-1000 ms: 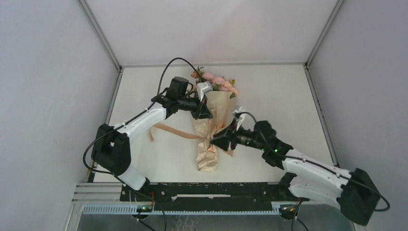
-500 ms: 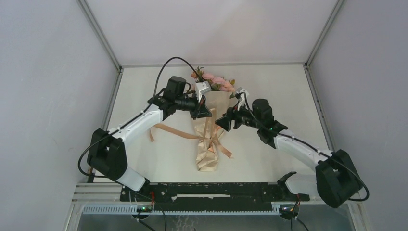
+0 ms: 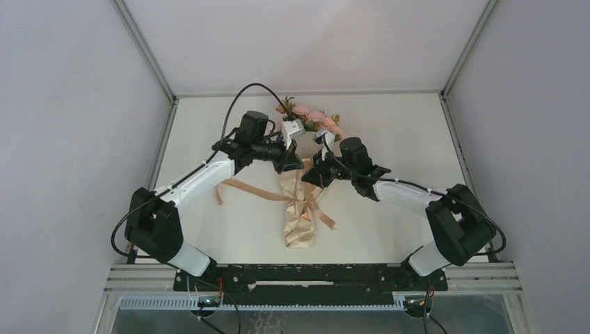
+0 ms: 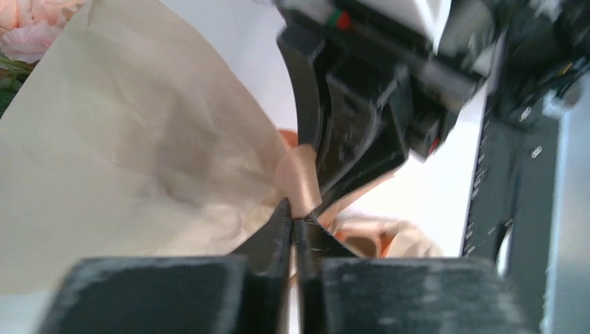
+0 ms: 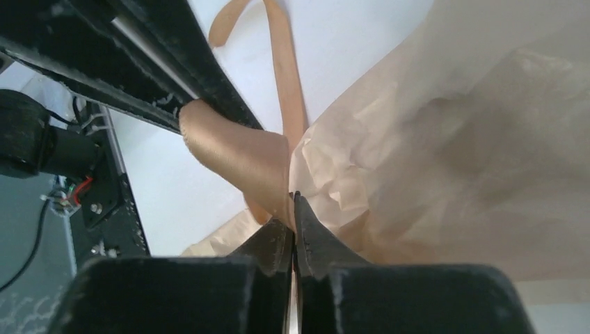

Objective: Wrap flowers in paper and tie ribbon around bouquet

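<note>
Since the paper [image 3: 301, 226] is already rolled into a cone around the flowers [image 3: 313, 118], whose pink heads poke out of its far end, and the ribbon [image 5: 240, 149] already crosses the cone's narrow waist with one tail trailing left across the table [image 3: 403, 139] and another toward the near right, the step in hand looks to be the tying itself: forming or tightening the bow. The wrapped flowers lie lengthwise in the middle of the table, stems toward the arm bases. Both arms reach in over the cone from opposite sides and meet just above the crossing. Seen from its own wrist, the left gripper [image 4: 293, 221] has its jaws pressed flat together with a fold of ribbon rising right from the tips, so it reads as pinching the ribbon. The right gripper [image 5: 293, 209] is likewise closed to a sliver, and a glossy loop of ribbon curves down into its tips; I judge it clamped on that loop, though the contact is partly hidden. The next move probably calls for drawing the two held parts apart, evenly and low over the paper, so the knot cinches without tearing the thin sheet or dragging the cone sideways.
</note>
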{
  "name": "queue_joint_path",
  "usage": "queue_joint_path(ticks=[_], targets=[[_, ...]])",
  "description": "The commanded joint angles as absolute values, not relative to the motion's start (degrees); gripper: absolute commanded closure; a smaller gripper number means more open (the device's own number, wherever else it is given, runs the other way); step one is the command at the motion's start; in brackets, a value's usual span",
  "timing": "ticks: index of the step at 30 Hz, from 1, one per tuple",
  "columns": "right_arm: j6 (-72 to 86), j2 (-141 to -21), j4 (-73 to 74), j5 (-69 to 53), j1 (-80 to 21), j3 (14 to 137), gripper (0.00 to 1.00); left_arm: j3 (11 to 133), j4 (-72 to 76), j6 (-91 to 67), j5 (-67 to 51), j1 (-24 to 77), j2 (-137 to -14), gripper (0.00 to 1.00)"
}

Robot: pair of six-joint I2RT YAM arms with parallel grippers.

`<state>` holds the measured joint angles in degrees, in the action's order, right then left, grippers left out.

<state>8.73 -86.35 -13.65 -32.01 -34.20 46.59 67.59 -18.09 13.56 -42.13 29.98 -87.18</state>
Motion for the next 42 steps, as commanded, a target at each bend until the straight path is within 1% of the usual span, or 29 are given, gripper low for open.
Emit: queue_joint_path(ticks=[1,2,3,4,6,8,10,12,15,20,22,23,24,25,26,27,28,29,30,34,42], targets=[[9.4,-85.2,-12.7,-31.0,-33.1,49.2,1.00,68.0,-27.3,25.3,-40.5,29.3,-83.9,0.83],[9.5,-84.6,-11.7,-30.9,-32.8,49.1,1.00,68.6,-34.6,31.4,-38.9,29.0,-83.6,0.63],[9.3,-84.1,-10.8,-30.7,-32.8,49.1,1.00,68.8,-37.8,37.6,-36.7,28.3,-83.1,0.44],[9.0,-83.6,-9.9,-30.6,-33.0,49.1,1.00,68.1,-43.0,43.4,-33.8,27.3,-82.4,0.34],[8.5,-83.0,-8.9,-30.1,-33.7,49.1,1.00,65.0,-46.1,52.7,-28.0,23.5,-80.3,0.21],[8.4,-82.5,-8.3,-29.2,-34.5,49.1,1.00,61.3,-44.9,59.1,-21.9,17.9,-78.9,0.11],[8.5,-82.2,-8.1,-28.9,-34.7,49.1,1.00,59.2,-41.2,61.1,-14.9,12.4,-79.5,0.05],[8.7,-81.8,-8.1,-28.7,-34.9,49.1,1.00,59.4,-39.4,61.2,-9.6,7.0,-82.5,0.01],[8.4,-81.1,-8.0,-28.1,-35.5,49.1,1.00,61.2,-39.4,59.7,-7.2,2.8,-88.8,0.00],[7.8,-79.1,-6.1,-26.9,-35.4,49.5,1.00,62.2,-38.5,57.9,-6.7,1.9,-94.9,0.01],[7.5,-77.7,-4.6,-26.1,-35.4,49.5,1.00,63.3,-40.3,57.7,-6.4,1.9,-97.0,0.06],[7.3,-76.8,-3.9,-25.5,-35.2,49.6,1.00,64.0,-41.7,57.8,-6.0,1.9,-98.2,0.11],[7.2,-75.9,-3.1,-25.0,-35.1,49.6,1.00,64.7,-42.9,58.1,-5.3,1.9,-99.4,0.17],[7.4,-75.0,-2.2,-24.5,-34.8,49.6,1.00,65.1,-43.8,58.5,-4.3,1.9,-100.5,0.27],[7.8,-74.0,-1.3,-24.0,-34.3,49.5,1.00,65.4,-44.3,58.5,-3.4,1.9,-101.4,0.41],[8.6,-73.0,-0.4,-23.8,-33.3,49.6,1.00,65.3,-44.7,58.5,-2.7,1.9,-102.0,0.57],[9.9,-72.0,1.6,-23.6,-32.0,49.5,1.00,65.2,-44.8,58.4,-2.2,1.9,-102.3,0.80],[11.2,-70.9,3.4,-23.5,-30.5,49.5,1.00,64.9,-44.5,58.2,-1.8,1.8,-102.3,0.97],[12.5,-69.9,4.9,-23.4,-28.2,49.0,1.00,64.3,-43.6,57.4,-1.4,1.4,-101.9,1.00],[17.2,-64.1,8.0,-23.3,-21.4,43.3,1.00,61.8,-38.9,54.3,-1.2,-2.0,-98.6,1.00],[26.5,-53.9,10.2,-27.3,-3.2,25.6,1.00,48.3,-27.7,57.9,4.6,-5.4,-89.5,1.00]])
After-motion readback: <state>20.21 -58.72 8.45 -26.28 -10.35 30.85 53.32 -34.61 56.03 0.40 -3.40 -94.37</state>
